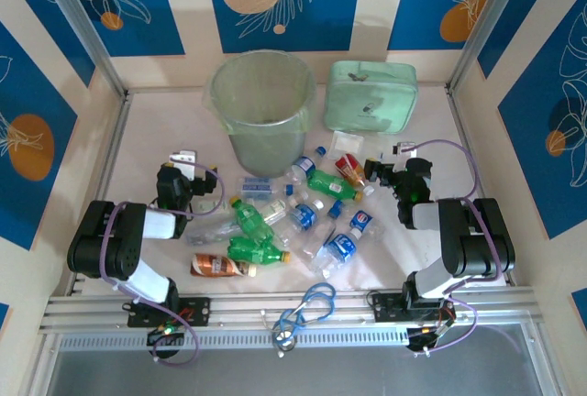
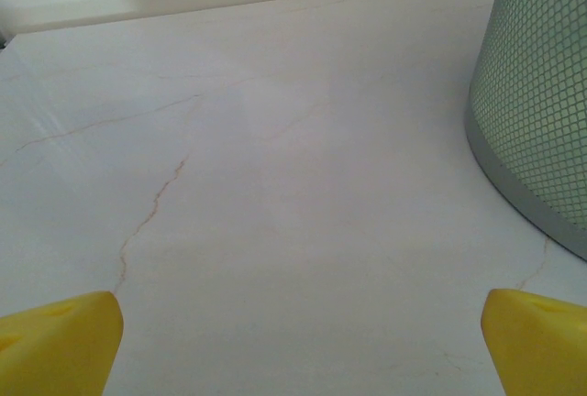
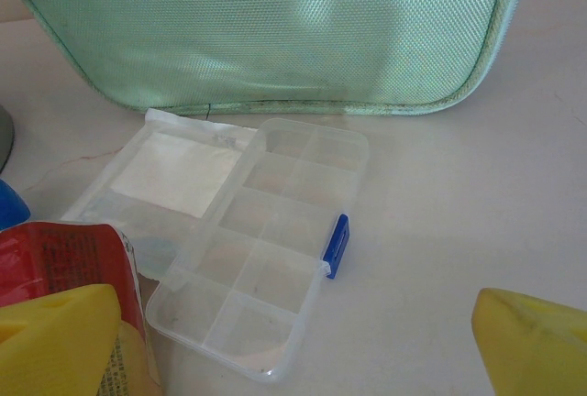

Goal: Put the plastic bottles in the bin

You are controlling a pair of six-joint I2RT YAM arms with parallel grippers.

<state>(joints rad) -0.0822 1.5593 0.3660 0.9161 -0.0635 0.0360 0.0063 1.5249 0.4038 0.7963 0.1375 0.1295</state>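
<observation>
- The bottles [image 1: 275,226] lie in a loose heap on the counter [image 1: 151,126], between the two arms. The bin [image 1: 261,103] looks empty from above, so I judge the job has hardly begun.
- The bin stands upright at the far side, just behind the heap. Set in the middle like that, it seems within reach of either arm.
- The left jaws are spread wide and hold nothing. Their yellow fingertips [image 2: 55,346] hang over bare counter, with the bin's wall [image 2: 541,93] close on the right.
- The right jaws are also wide apart and empty. One fingertip [image 3: 55,341] sits right by the red-labelled bottle [image 3: 64,254], though I cannot tell whether they touch.
- Ahead of them lie a clear pill box [image 3: 266,249] and a green medicine bag [image 3: 275,29]; neither belongs in the bin.
- The red-labelled bottle looks like the likeliest first pick, and the wide opening suits its girth.
</observation>
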